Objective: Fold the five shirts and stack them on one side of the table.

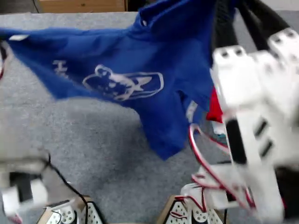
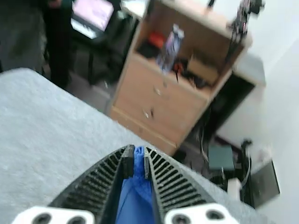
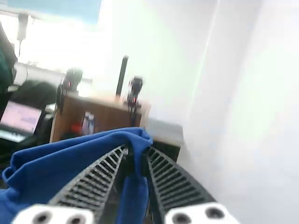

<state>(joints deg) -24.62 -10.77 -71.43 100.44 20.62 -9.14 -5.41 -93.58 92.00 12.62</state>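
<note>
left gripper (image 2: 135, 161): jaws pressed together, a fold of blue fabric pinched right at the tips.
right gripper (image 3: 135, 156): jaws likewise closed on a bunched edge of the same fabric, with cloth draped over and past the tips.
blue shirt (image 1: 140, 70): held off the table between the two pinch points and stretched across the upper part of the high view. One loose end hangs in a point toward the table middle.
look: saturated blue. A white outline print (image 1: 124, 85) is turned toward the high camera, and a small white tag (image 1: 17, 37) is seen at one end. The cloth is creased and not yet flat. Which edge is collar or hem cannot be told.
handling: judged light and limp, with no stiffness. Sag between the grips is visible, and swing is to be expected on any move. Not fragile. The knit should hold on the ribbed pads, but a thin tip pinch could be pulled out under tension.
grip points: judged best at the shoulder seams or hem corners, with both layers taken deep in the jaws, so the body hangs square before it is laid down.
table (image 1: 93, 140): grey felt-like cover, directly beneath the shirt. Its friction is expected to help drag-flattening.
red cloth (image 1: 214, 108): partly hidden beside a white arm (image 1: 252, 116). Possibly another shirt, but that cannot be confirmed.
wooden cabinet (image 2: 173, 88): beyond the table's far edge.
</note>
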